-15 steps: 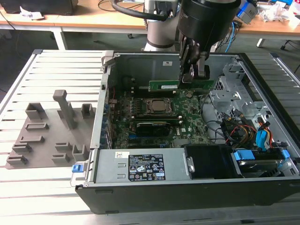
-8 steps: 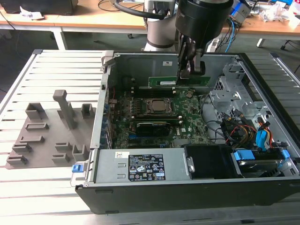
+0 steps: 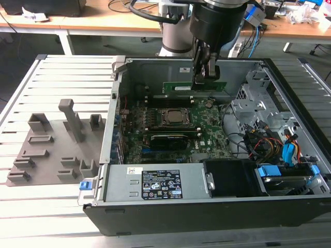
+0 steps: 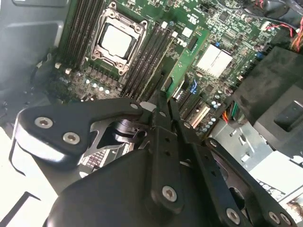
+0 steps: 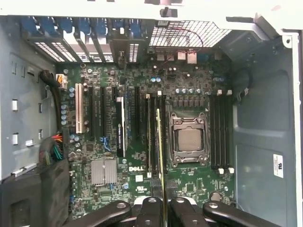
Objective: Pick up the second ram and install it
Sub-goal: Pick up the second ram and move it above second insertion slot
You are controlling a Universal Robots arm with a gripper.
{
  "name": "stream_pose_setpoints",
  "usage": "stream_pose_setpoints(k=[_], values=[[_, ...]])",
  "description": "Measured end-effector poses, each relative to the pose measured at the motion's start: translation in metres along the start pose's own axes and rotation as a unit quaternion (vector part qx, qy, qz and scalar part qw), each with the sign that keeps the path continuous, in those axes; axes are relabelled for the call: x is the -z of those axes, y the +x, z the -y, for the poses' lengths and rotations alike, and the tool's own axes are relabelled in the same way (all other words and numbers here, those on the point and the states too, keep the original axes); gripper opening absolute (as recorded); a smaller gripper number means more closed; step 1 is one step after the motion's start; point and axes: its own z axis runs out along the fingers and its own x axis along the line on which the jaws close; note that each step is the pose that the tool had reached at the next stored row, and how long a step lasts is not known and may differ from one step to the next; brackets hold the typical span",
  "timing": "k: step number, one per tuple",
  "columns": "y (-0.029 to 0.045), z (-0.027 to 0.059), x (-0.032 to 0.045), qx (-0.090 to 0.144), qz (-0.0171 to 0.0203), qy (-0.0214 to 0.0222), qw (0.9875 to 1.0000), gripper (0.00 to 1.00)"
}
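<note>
green second ram (image 3: 195, 87) pinched in the hand (image 3: 202, 77) above motherboard (image 3: 178, 129), slatted metal table (image 3: 62, 77) below

Black gripper (image 3: 202, 76) clamps the long, thin green circuit-board stick (image 3: 192, 87), held edge-on above the large green motherboard (image 3: 178, 129) inside the open black computer case (image 3: 207, 206). Grey plastic fixture blocks (image 3: 51, 147) lie at the exterior view's left.
</note>
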Motion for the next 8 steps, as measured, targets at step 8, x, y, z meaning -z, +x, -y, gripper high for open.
stream_pose_setpoints(k=[8], values=[[0.0003, 0.0004, -0.0193, 0.000, -0.0001, -0.0005, 1.0000, 0.14]])
